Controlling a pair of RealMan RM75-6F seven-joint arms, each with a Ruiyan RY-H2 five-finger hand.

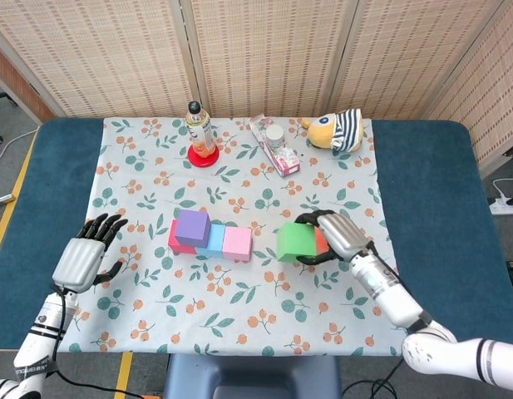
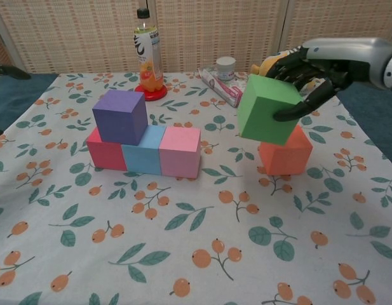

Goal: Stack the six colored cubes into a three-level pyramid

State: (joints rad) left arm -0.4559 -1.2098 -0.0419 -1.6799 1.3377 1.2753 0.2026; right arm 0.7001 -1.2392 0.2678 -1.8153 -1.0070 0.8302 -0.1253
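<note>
On the floral-print tablecloth [image 1: 239, 299], a red foam cube [image 2: 104, 154], light-blue foam cube [image 2: 143, 157] and pink foam cube [image 2: 180, 151] form the base row, with a purple foam cube [image 2: 119, 115] seated over red and blue. The right hand [image 1: 337, 235] holds the green foam cube [image 2: 268, 108] aloft above the orange foam cube [image 2: 286, 152]; the left hand [image 1: 83, 260] hovers spread wide and empty. This looks like the second-level step: the green cube should next travel leftward and settle beside purple, across blue and pink.

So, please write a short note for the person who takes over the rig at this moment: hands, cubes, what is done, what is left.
Right hand holds the green cube in the air, above the orange cube.
Left hand is open, holding nothing.
Done: red cube, blue cube and pink cube form the base row; purple cube sits on red and blue.
Left: green beside purple on level two, then orange on top.
</note>
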